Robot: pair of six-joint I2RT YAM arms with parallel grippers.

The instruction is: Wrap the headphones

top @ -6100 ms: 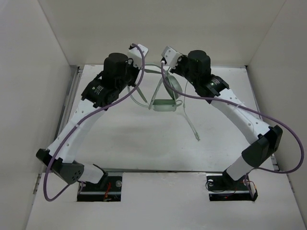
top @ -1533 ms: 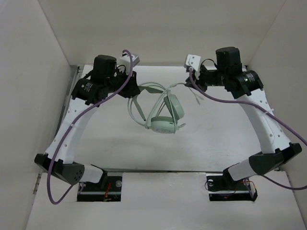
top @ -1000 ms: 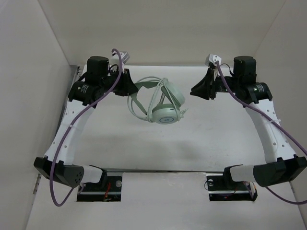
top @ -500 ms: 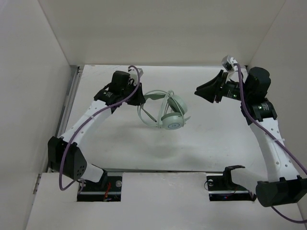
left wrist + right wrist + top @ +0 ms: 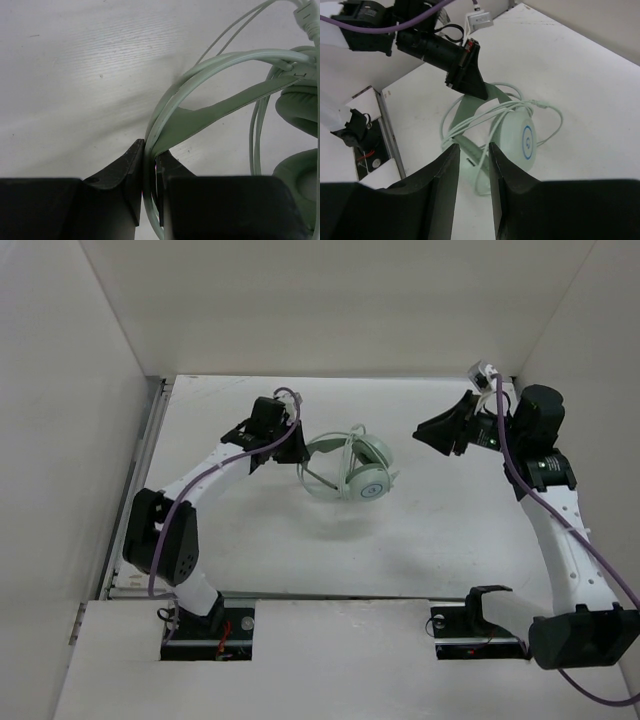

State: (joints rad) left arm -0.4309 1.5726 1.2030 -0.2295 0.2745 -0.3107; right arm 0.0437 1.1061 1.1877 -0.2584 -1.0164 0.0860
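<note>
While far forward, left tool [image 5: 297, 447] tight on the headphones' [image 5: 357, 470] headband; right tool [image 5: 432, 430] aloft, tilted toward them, slightly spread.

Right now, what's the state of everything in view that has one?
left claw: shut, pinching the headband.
right claw: open, empty, apart from the headphones.
headphones: held by the left claw alone, apparently hanging clear of the surface.
cable: looped loosely around the headband and earcup, with one loop sticking out.
</note>
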